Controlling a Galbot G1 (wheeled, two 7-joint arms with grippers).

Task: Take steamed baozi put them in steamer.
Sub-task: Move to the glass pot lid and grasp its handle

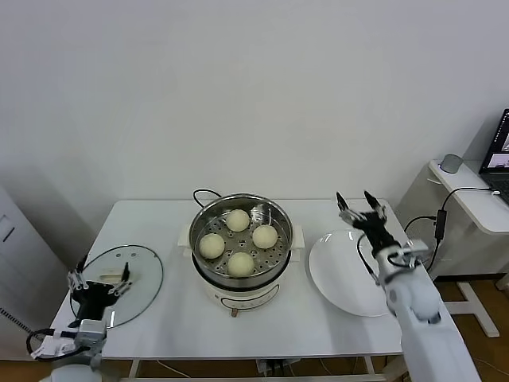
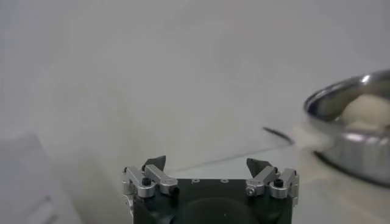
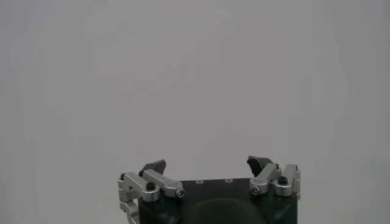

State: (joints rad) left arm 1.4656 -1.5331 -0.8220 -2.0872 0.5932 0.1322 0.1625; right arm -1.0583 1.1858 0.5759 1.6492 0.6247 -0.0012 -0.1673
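Observation:
Several cream-white steamed baozi (image 1: 237, 220) lie inside the shiny steamer (image 1: 280, 208), which stands on its white base at the middle of the table. In the left wrist view the steamer's rim (image 2: 341, 143) shows far off with one baozi (image 2: 368, 109) in it. My left gripper (image 1: 99, 280) (image 2: 206, 163) is raised at the table's front left, over the glass lid, open and empty. My right gripper (image 1: 355, 200) (image 3: 207, 163) is raised above the far edge of the white plate, to the right of the steamer. It is open and holds nothing.
A round glass lid (image 1: 119, 282) lies flat at the front left of the white table (image 1: 159, 223). An empty white plate (image 1: 342, 274) sits to the right of the steamer. A black cord (image 1: 203, 193) loops behind it. A side desk (image 1: 469, 191) stands at the far right.

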